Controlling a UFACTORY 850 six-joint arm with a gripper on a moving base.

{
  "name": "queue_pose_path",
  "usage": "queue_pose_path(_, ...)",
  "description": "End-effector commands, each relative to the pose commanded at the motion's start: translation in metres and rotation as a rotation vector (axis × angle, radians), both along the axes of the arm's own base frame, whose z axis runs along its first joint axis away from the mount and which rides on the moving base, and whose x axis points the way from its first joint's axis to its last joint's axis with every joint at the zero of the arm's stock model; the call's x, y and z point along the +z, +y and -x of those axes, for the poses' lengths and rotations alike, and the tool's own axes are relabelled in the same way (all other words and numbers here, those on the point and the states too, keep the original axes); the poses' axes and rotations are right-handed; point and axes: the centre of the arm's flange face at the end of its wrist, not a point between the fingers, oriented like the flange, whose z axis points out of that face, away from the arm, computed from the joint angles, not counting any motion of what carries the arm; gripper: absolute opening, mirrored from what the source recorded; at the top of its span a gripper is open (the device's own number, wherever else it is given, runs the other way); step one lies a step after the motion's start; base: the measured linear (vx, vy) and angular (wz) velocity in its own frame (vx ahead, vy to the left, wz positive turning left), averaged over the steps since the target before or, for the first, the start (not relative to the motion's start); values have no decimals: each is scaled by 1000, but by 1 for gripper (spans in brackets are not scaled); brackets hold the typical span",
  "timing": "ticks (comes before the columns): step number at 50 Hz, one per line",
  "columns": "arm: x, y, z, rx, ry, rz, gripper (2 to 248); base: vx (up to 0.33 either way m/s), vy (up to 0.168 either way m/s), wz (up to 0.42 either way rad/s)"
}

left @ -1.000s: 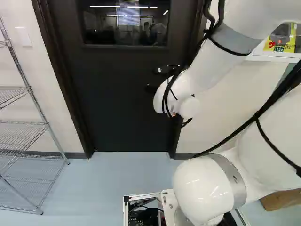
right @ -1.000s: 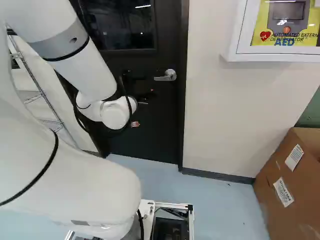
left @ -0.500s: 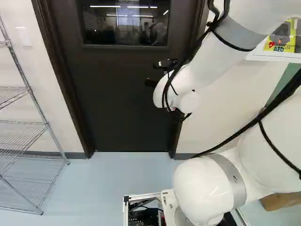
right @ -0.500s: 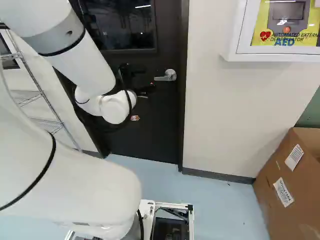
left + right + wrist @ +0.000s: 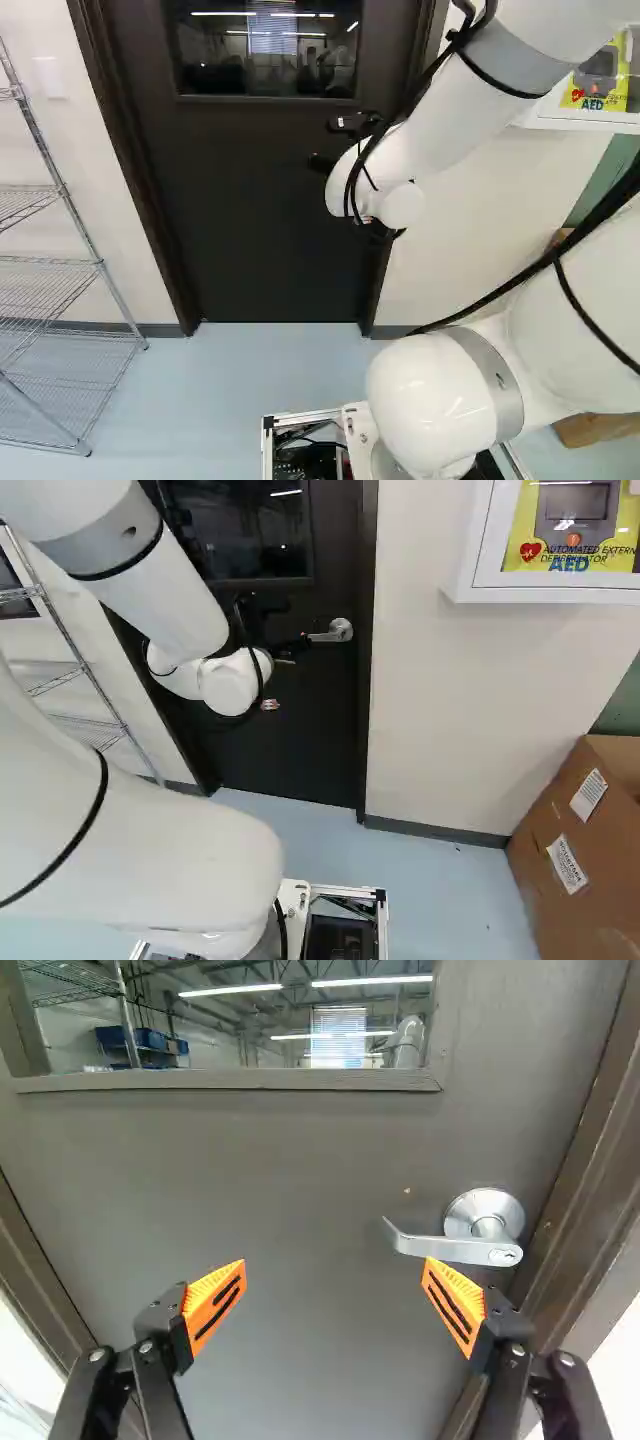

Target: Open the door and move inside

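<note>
Pincer (image 5: 291,647) spread wide before a shut door (image 5: 310,740).
In the left base view, the arm (image 5: 440,125) reaches toward the door's handle side, a wire rack (image 5: 100,263) standing left of the frame. In the right base view, the silver handle (image 5: 340,630) shows just beside the pincer, a cardboard box (image 5: 540,830) at the right. In the wrist view, the orange pads (image 5: 214,1305) stand far apart; the handle lies ahead, its lever behind one pad's tip, touch unclear.
</note>
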Motion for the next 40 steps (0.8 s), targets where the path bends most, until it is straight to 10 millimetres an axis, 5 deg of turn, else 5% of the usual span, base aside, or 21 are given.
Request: queue_pose_path(40, 31, -2, -20, -23, 38, -14, 247, 0, 0, 0)
